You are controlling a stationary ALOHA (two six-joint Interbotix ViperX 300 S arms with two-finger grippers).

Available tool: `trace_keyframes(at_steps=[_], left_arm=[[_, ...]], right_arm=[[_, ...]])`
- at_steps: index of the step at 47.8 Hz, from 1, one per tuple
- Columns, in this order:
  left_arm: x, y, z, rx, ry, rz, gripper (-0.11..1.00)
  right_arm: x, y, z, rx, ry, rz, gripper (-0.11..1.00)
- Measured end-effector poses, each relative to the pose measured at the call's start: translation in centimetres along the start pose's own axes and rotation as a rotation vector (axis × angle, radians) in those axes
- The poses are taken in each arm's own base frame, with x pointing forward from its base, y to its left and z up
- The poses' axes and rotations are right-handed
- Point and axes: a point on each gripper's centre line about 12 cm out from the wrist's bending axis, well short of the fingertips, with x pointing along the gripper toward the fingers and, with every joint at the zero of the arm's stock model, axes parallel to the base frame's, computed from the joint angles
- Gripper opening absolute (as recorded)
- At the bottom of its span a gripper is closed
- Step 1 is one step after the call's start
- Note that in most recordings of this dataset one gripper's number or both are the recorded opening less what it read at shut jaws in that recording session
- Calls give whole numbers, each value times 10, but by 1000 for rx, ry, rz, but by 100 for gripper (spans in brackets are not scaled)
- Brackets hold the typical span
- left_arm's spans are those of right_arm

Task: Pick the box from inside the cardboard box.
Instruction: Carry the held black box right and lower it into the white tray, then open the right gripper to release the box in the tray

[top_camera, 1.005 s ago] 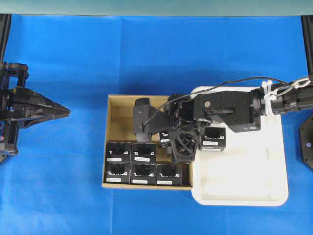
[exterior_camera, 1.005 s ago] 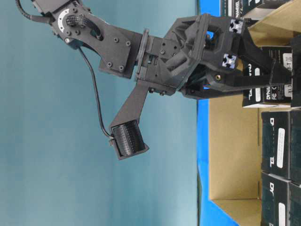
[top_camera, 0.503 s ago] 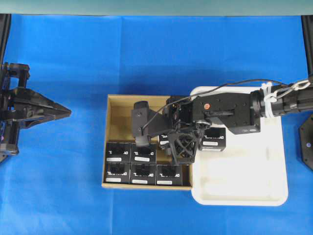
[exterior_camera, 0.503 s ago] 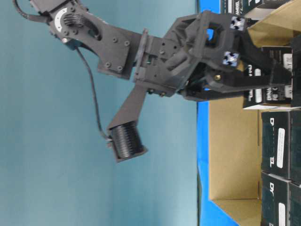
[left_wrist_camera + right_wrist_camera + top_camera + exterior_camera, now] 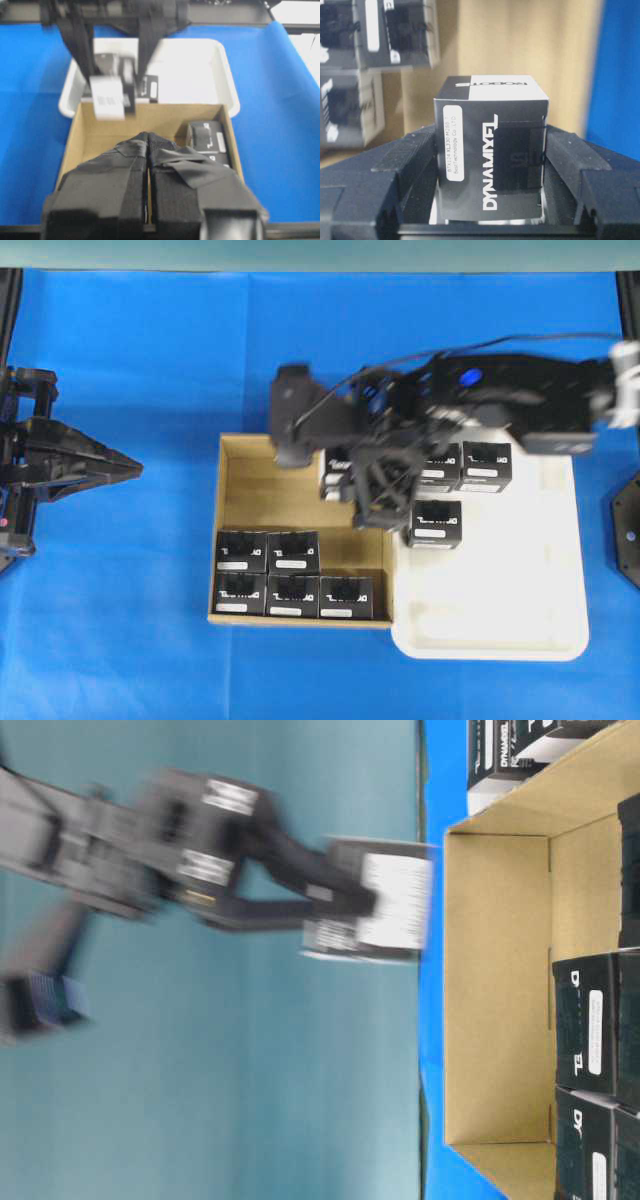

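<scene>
Gripping box: right gripper; above cardboard box; left gripper pinched closed

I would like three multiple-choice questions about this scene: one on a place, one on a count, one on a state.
1. Where is the box in the right pincer, relative to the carton?
A. lifted above it
B. resting on its floor
C. underneath it

2. How many boxes lie in the tray?
A. one
B. three
C. six

3. How is the left pincer?
A. wide open
B. shut on a box
C. shut and empty

Answers:
1 A: the table-level view shows the box in the air, and the carton floor shows behind it in the wrist view.
2 B: three boxes sit in the tray's upper part.
3 C: its fingers meet with nothing between them.
</scene>
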Motion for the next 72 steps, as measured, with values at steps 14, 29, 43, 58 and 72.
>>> trace_keyframes(at_steps=[14,29,43,58,72], left_arm=[[0,0,0,2,0,-2,-3],[0,-1,0,2,-2,-3,-3],[0,-1,0,2,-3,-3,-3],[0,-1,5,2,-28,-3,-3],[1,-1,4,2,-26,-3,-3]], right_arm=[[-61,7,-30,25,-14,2,63],[-70,22,-102,88,39,13,63],[-41,28,-153,80,128,21,63],[-1,35,-175,53,99,22,63],[33,35,-184,52,117,17,63]])
